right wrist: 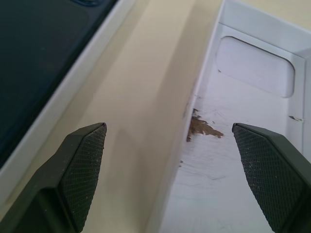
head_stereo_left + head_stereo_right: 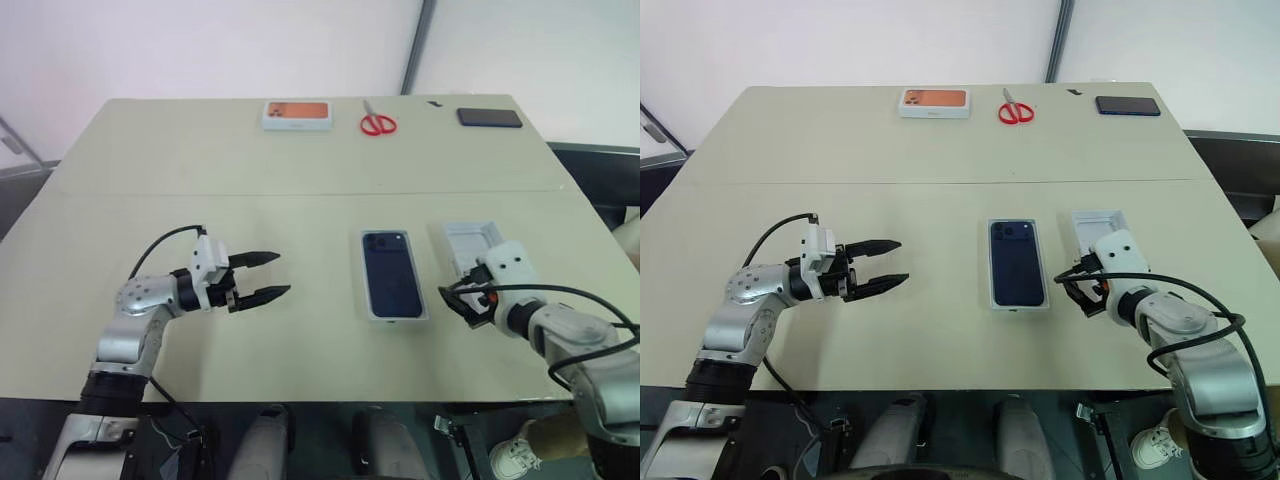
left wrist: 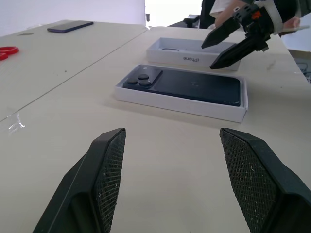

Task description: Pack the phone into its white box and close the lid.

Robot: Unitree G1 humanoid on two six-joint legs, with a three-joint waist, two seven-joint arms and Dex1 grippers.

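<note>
The dark navy-blue slim smartphone (image 2: 392,272) already lies back-up in the shallow white rectangular cardboard base (image 2: 371,312), just right of centre in the left eye view, so the packing half looks done and the step in hand is fetching the cover. The white tray-like cardboard lid (image 2: 468,243) rests open side up just beside the base, to its right in that frame, apart from it. The phone's long axis runs up and down the frame, parallel to the lid, with its camera cluster at the far end, toward the top of the picture. The right gripper (image 2: 463,301) hovers at the lid's near end with its 2 black fingers spread wide and empty, 1 over the bare beige table (image 2: 200,170) between base and lid, 1 over the lid's inside. The left gripper (image 2: 277,274), at the left of the frame, is likewise parted and empty, pointing toward the phone. The next move, as I judge it, calls for pinching the lid's near wall, lifting, turning it over and lowering it square onto the base.
</note>
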